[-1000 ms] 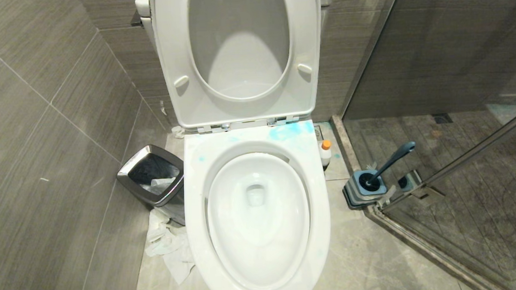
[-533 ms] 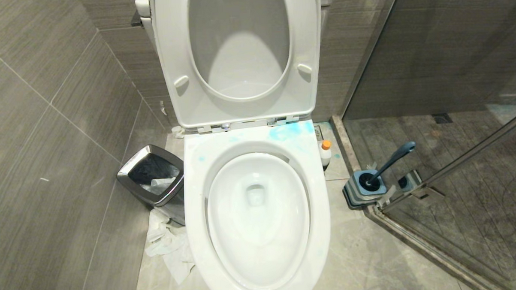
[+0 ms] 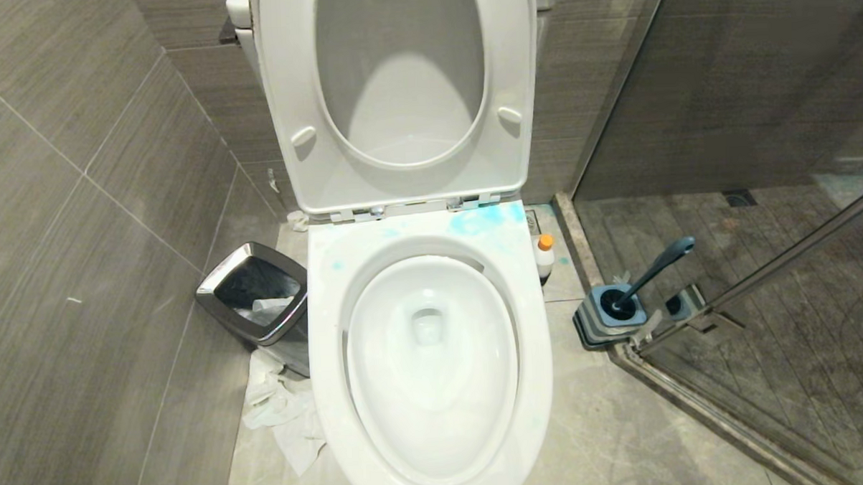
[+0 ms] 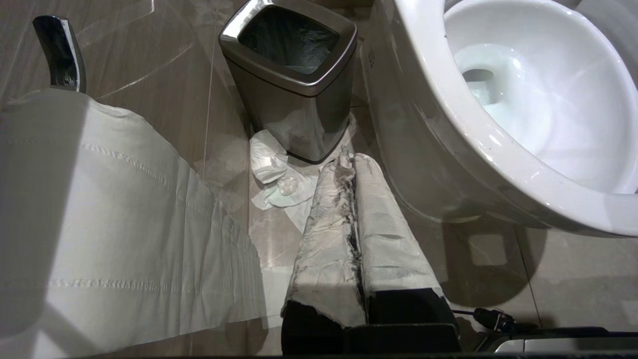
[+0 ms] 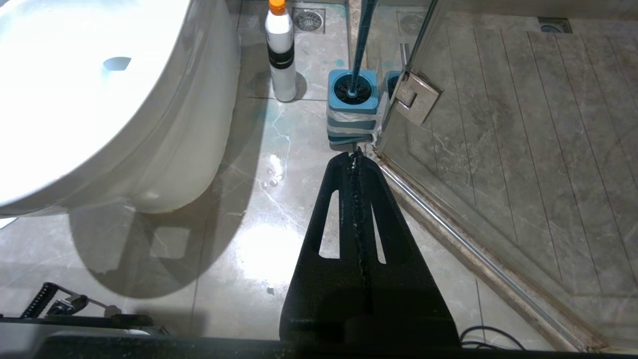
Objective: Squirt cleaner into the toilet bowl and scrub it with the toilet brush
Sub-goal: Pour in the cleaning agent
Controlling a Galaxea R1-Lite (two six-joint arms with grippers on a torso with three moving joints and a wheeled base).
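White porcelain toilet bowl point(image 3: 430, 364) stands open before me, seat and lid up, its basin clean-looking with no cleaner in it that I can see; only blue smears point(image 3: 484, 219) mark the rim near the hinge. The white cleaner bottle with the orange cap point(image 5: 280, 50) stands on the floor just beside the bowl's right flank, and the blue toilet brush point(image 3: 655, 267) sits in its blue striped holder point(image 5: 351, 107) by the glass shower door point(image 3: 756, 80). I judge nothing is begun: squirting and scrubbing both remain. My right claw point(image 5: 355, 157) hangs low over the floor, clenched and empty, pointing toward the holder. My left claw point(image 4: 351, 162), wrapped in white tape, is clenched too, empty, aimed at the steel waste bin point(image 4: 291, 75).
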